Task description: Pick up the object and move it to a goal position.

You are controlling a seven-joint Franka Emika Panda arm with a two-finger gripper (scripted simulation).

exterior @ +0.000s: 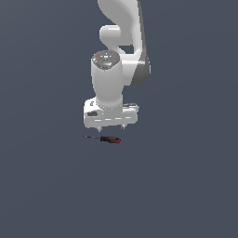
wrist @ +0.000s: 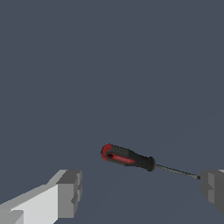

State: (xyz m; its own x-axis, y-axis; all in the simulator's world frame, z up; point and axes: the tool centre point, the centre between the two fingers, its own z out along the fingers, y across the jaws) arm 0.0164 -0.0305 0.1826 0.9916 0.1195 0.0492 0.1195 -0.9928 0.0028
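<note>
The screwdriver [exterior: 108,139] lies flat on the dark grey floor, black handle with a red end toward the exterior view's right and its thin shaft pointing to the exterior view's left. It also shows in the wrist view [wrist: 129,158]. My gripper [exterior: 111,127] hangs just above and behind it, fingers pointing down and spread wide apart with nothing between them. In the wrist view the two grey fingertips [wrist: 70,192] stand far apart, and the screwdriver lies a little beyond the gap between them, its shaft tip near one fingertip.
The dark grey floor [exterior: 186,186] spreads flat all around. The white arm [exterior: 116,56] rises above the gripper.
</note>
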